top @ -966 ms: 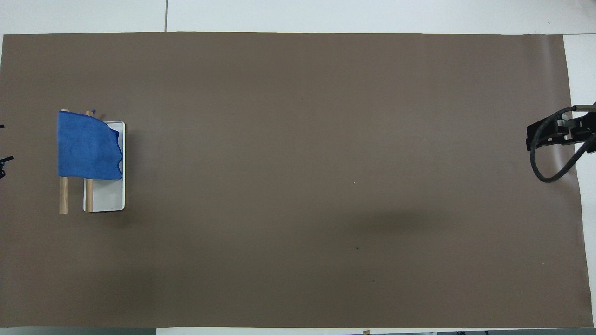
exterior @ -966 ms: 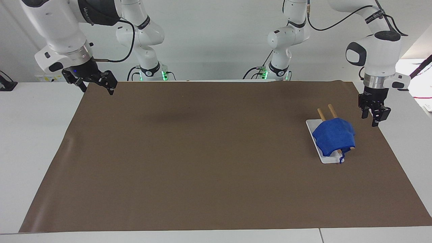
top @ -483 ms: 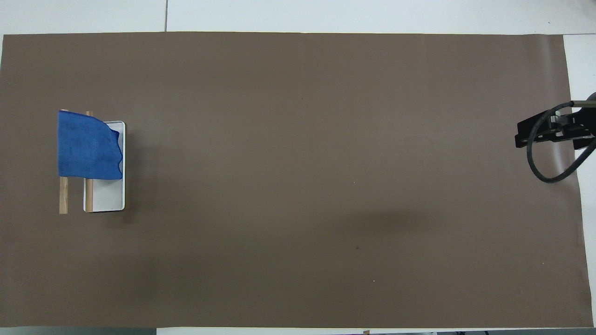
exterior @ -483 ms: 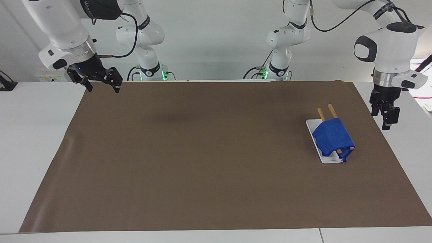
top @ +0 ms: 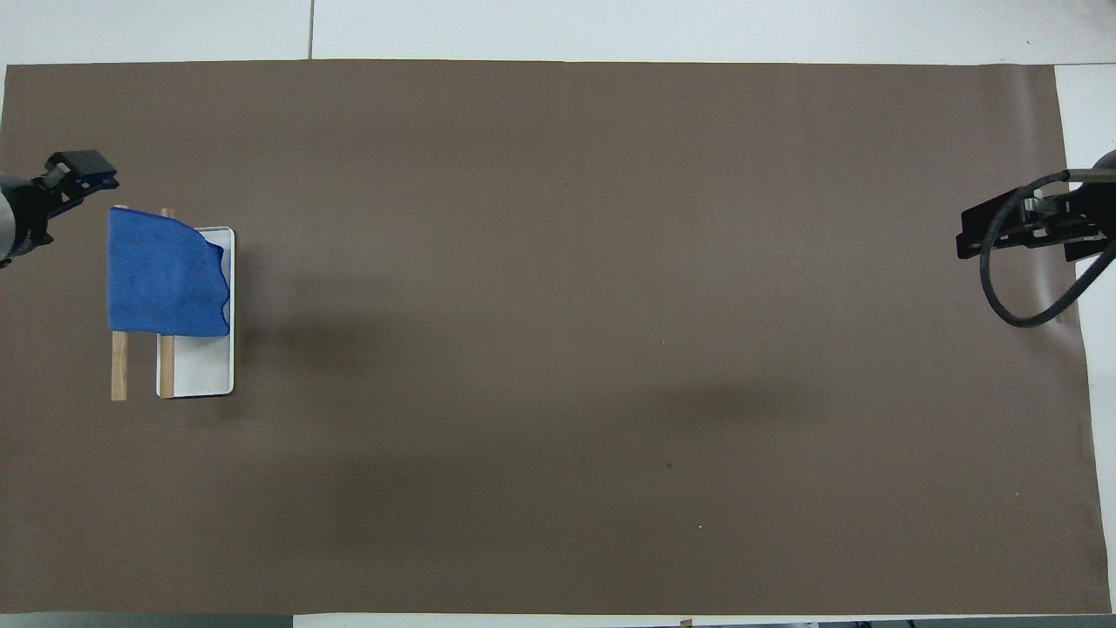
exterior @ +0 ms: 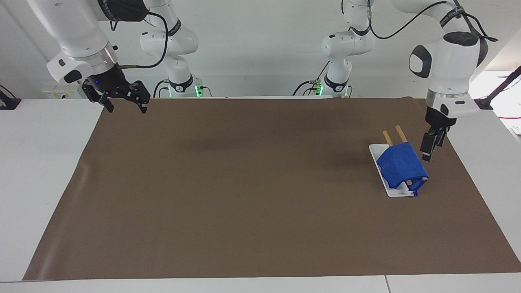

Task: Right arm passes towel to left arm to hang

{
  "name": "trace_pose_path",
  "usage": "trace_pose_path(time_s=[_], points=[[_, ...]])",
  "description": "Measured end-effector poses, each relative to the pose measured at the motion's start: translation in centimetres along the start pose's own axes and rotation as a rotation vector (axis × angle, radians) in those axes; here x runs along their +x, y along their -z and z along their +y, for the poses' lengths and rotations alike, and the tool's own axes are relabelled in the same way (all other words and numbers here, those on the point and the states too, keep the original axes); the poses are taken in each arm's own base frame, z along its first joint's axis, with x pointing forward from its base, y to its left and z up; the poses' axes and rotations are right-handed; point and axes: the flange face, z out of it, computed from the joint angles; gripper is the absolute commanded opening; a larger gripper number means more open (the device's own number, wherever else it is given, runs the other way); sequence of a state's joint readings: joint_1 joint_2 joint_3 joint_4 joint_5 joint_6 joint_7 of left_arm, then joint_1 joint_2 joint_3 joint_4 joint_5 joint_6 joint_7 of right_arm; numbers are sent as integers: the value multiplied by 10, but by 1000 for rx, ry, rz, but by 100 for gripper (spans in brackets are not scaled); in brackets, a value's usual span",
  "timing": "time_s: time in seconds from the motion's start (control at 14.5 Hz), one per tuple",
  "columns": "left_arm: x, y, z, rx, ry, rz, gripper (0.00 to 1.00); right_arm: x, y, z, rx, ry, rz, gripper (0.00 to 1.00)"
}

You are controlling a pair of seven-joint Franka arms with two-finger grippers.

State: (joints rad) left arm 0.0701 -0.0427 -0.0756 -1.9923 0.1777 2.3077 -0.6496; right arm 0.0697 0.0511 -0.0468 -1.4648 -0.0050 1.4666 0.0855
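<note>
The blue towel (exterior: 401, 167) drapes over two wooden rods (exterior: 401, 133) on a white rack base (exterior: 394, 190) at the left arm's end of the desk (exterior: 244, 183), its long axis running along the rods, toward and away from the robots. The left hand (exterior: 428, 151) hangs just beside it, fingers apart; the right hand (exterior: 125, 105) waits over the brown mat's corner, fingers apart.

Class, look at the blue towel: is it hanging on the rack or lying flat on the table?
Hanging: the towel is draped over the rack's two wooden rods.
</note>
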Motion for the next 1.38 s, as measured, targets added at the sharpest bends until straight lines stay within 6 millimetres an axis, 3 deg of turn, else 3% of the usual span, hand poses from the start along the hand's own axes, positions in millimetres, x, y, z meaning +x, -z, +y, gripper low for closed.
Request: trace_pose_path(time_s=[0.21,0.41,0.76,1.03,1.38], points=[[-28,10,40,-13,-135,-77,100,4,0,0,1,-1,20,100],[-37,30,55,-24,-246,-172,100,5,-2,-1,2,1,24,100],[-11,85,45,-49,-411,-272,100,6,-4,-1,-1,9,24,100],[12,94,20,-53,-491,-341,100,7,-5,1,-13,23,22,100],[14,108,9,-52,-554,-413,100,6,-6,3,-14,26,16,100]])
